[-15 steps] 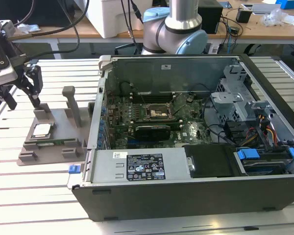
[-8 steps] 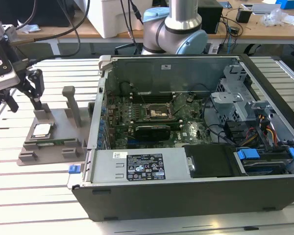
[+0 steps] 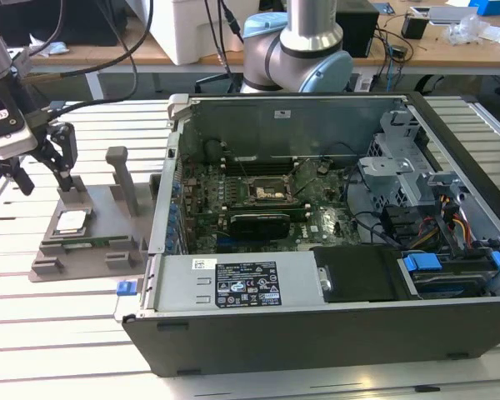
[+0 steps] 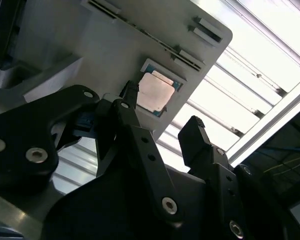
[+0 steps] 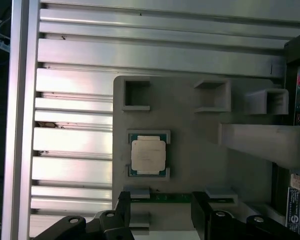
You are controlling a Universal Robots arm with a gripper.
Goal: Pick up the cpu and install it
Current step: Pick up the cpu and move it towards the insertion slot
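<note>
The pincer (image 3: 43, 187) hangs spread and empty over the gray holder (image 5: 190, 130). The cpu (image 5: 148, 155) lies flat in the holder's recess, bare desk (image 3: 67, 333) slats alongside. The computer case (image 3: 317, 333) label (image 3: 246, 283) is unreadable.

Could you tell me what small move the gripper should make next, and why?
Probably lower the gripper toward the cpu. Its fingers are open and empty, it hovers above the grey holder tray, and the cpu lies untouched in its recess, roughly in line with the gap between them.
</note>
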